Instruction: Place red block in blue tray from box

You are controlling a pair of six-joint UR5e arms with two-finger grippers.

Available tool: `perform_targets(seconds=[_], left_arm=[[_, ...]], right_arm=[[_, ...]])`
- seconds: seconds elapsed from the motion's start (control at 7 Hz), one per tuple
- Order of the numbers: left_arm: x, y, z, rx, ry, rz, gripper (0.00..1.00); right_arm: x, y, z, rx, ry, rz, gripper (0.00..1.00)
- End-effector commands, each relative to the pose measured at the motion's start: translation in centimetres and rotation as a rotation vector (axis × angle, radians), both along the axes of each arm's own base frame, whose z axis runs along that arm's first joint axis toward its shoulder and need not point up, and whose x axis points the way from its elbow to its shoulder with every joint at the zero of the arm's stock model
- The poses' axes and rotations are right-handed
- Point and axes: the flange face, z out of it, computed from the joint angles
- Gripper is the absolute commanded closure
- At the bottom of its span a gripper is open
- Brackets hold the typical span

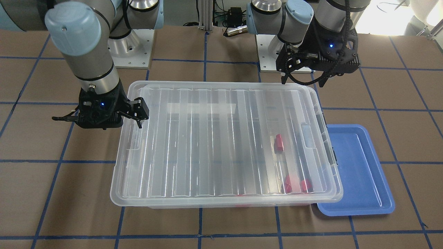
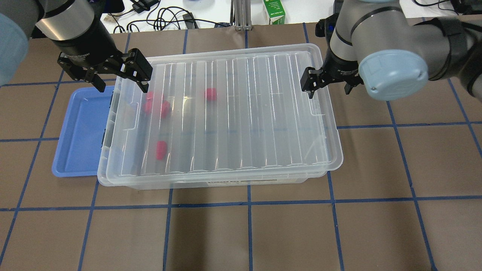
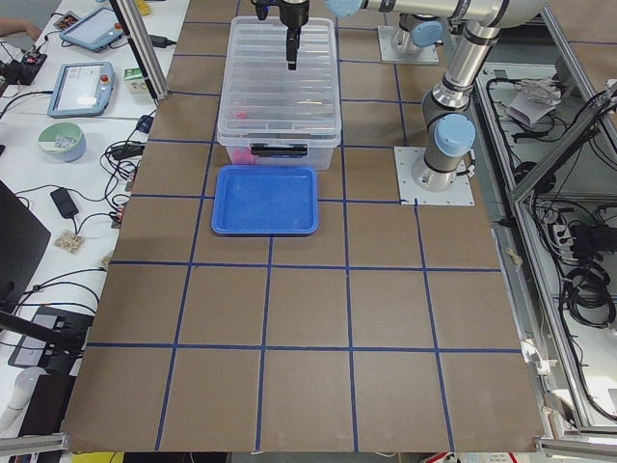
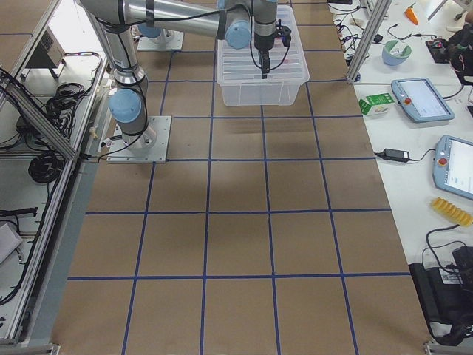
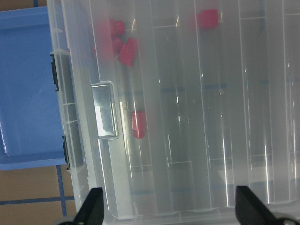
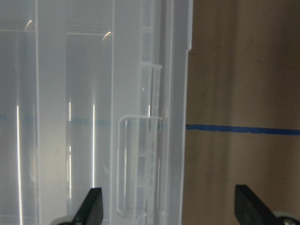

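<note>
Brown gridded table (image 2: pixel 248 233), lidded box (image 2: pixel 226 182) centred. Left gripper (image 2: pixel 123 87) at its nine o'clock end, right gripper (image 2: pixel 328 91) at three, both spread wide. Best: clamp both lid (image 2: pixel 241 113) edges, lift level.

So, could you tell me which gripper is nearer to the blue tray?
Left. The left gripper hovers over the box end beside the blue tray; the right gripper is at the opposite end.
</note>
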Motion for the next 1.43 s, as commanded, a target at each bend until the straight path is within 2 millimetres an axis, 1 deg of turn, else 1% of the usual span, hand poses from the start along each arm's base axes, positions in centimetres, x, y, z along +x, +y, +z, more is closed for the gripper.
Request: perform_targets(seconds=[0.0, 0.14, 0.29, 0.57, 0.71, 1.0, 1.14, 1.29], left_arm=[[0.0, 0.1, 0.0, 0.0, 0.001, 0.0, 0.0], [0.0, 0.2, 0.1, -0.002, 0.001, 0.0, 0.0], [0.1, 0.2, 0.0, 0.0, 0.001, 0.001, 0.0], [0.1, 0.1, 0.1, -0.002, 0.001, 0.003, 0.0], [0.1, 0.2, 0.2, -0.003, 0.001, 0.003, 0.0], [0.1, 0.2, 0.2, -0.004, -0.001, 0.001, 0.0], [0.1, 0.2, 0.2, -0.004, 0.001, 0.001, 0.0], [0.0, 0.1, 0.1, -0.004, 0.002, 0.001, 0.0]], right_arm=[[0.0, -1.5, -2.9, 0.0, 0.005, 0.001, 0.0], [-0.7, -1.6, -3.1, 0.004, 0.007, -0.006, 0.0], [-1.8, -1.8, -3.2, 0.013, 0.042, -0.025, 0.0], [-3.2, -2.0, -3.2, 0.019, 0.073, -0.045, 0.0], [-4.5, -2.2, -3.4, 0.026, 0.077, -0.066, 0.0], [-7.6, -2.6, -3.7, 0.039, 0.089, -0.096, 0.0], [-9.5, -2.8, -3.7, 0.05, 0.092, -0.091, 0.0], [-12.7, -2.7, -3.6, 0.088, 0.109, -0.096, 0.0]])
